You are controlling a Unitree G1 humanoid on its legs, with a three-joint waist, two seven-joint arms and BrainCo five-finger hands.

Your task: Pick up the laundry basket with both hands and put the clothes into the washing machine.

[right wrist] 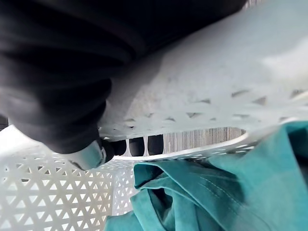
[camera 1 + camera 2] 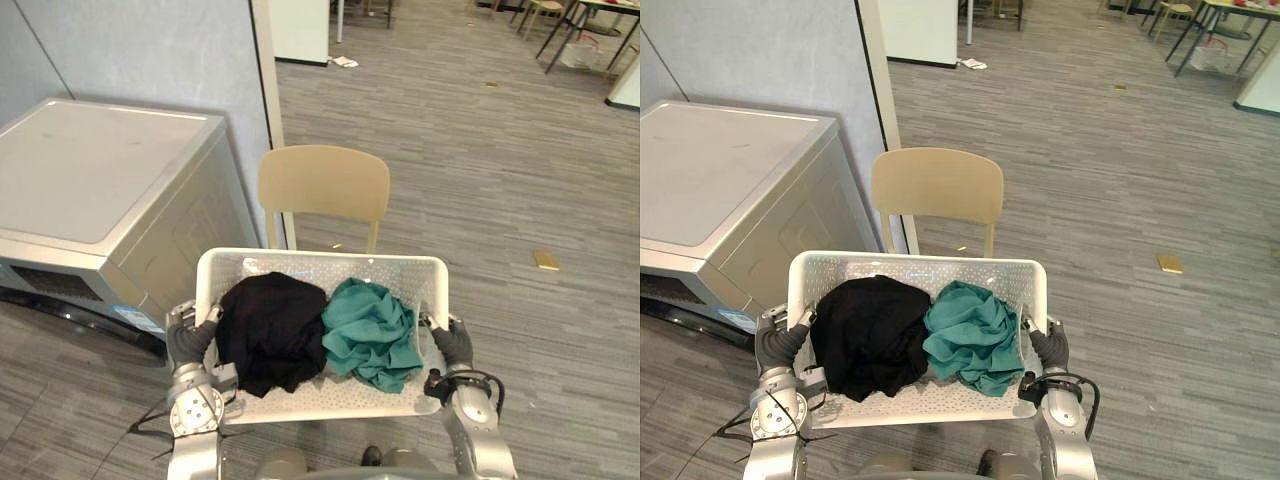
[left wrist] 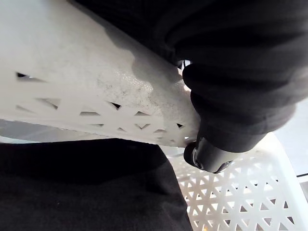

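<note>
A white perforated laundry basket (image 2: 320, 259) is held in front of me, above the floor. In it lie a black garment (image 2: 270, 330) on the left and a teal garment (image 2: 372, 335) on the right. My left hand (image 2: 190, 340) grips the basket's left side, its thumb (image 3: 207, 156) hooked over the rim. At the right side, my right hand (image 2: 452, 342) holds on, and its dark fingertips (image 1: 136, 145) poke through the handle slot. The grey washing machine (image 2: 90, 190) stands to the left, its front turned away from the basket.
A tan chair (image 2: 323, 185) stands just beyond the basket, against a grey partition wall (image 2: 150, 60). A small yellow object (image 2: 546, 260) lies on the wood-look floor to the right. Table and chair legs (image 2: 575, 25) show at the far right.
</note>
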